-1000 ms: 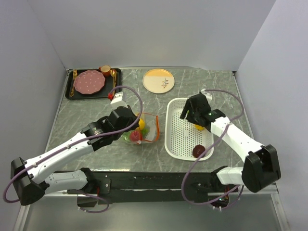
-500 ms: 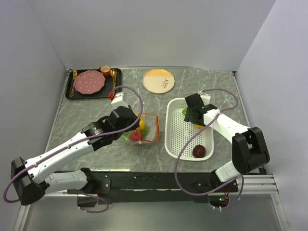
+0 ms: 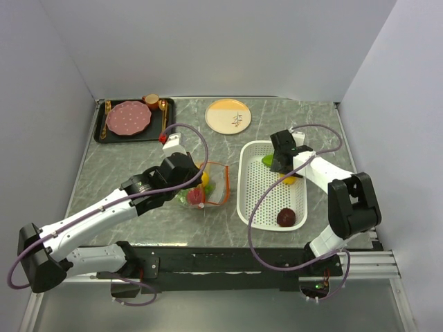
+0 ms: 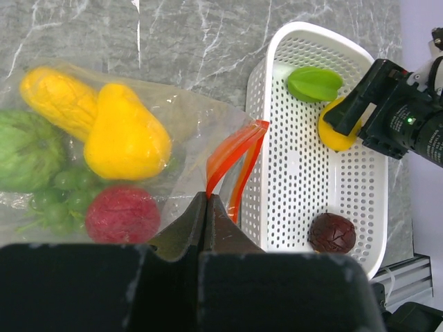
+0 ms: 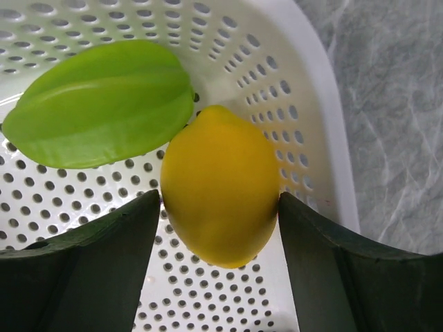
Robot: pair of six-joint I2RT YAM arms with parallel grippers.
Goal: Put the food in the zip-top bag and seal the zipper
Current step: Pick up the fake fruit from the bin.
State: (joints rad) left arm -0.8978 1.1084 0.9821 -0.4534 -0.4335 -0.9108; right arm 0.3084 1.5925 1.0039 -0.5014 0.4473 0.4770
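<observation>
Food (image 4: 332, 233) not yet bagged sits in the white basket (image 3: 241, 187), right of centre. Its yellow piece (image 5: 220, 187) looks light, hard and slick, best taken across the middle, where the right fingers (image 5: 83, 277) straddle it, apart. Left fingers (image 4: 187, 232) clamp the zip-top bag (image 4: 197, 128) at its edge.

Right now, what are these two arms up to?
They are bagging toy food. The left claw is shut on the edge of the clear bag by its orange zipper. Several food pieces already lie inside. The right claw is open, straddling a lemon in the white basket, beside a green piece. A maroon ball also waits in the basket.
</observation>
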